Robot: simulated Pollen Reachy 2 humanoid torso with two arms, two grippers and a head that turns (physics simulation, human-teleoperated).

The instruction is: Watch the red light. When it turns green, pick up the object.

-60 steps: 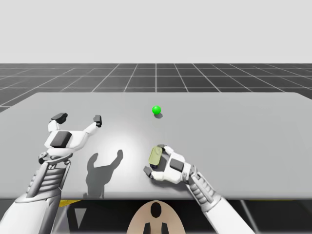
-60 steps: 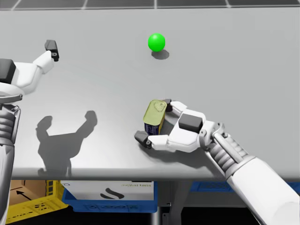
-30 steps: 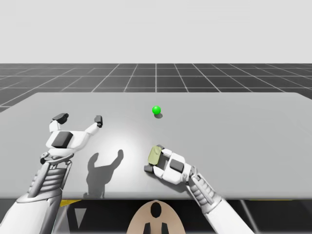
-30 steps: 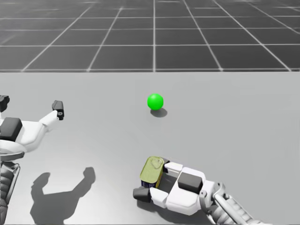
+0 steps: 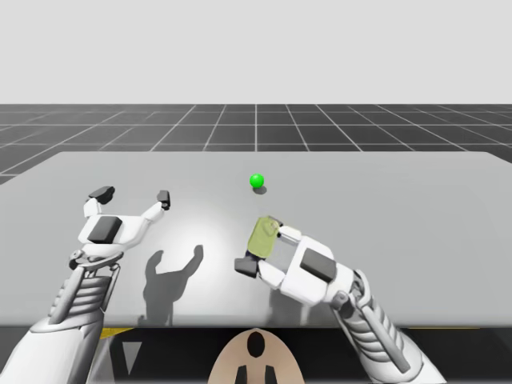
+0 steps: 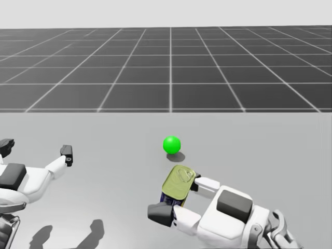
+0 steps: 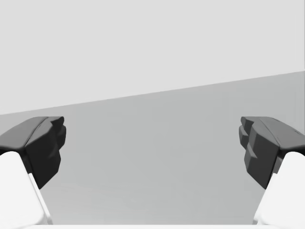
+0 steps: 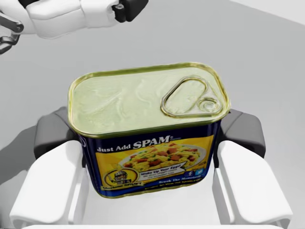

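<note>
since a second ago my head has turned upward, so the head view now takes in the horizon, and my right arm has carried the can up and a little forward. my left arm has stayed put.

at the left, my left gripper (image 5: 132,194) hovers over the table (image 5: 416,216) with its fingers spread wide and nothing between them. near the middle, the light (image 5: 256,181) is green, so the go signal is given. just nearer than it, the blue and yellow oblong can (image 5: 264,234) sits tilted with its pale green lid up, and it looks clear of the tabletop. my right gripper (image 8: 150,138) pinches it, one finger pressed on each short side.

the step in hand looks like the lift itself, with the grasp made. the next move calls for a steady rise and firm pressure so the smooth-sided can does not slip.

the table is plain, smooth grey. beyond it lies a dark gridded floor (image 6: 171,67) under a blank pale backdrop.
</note>
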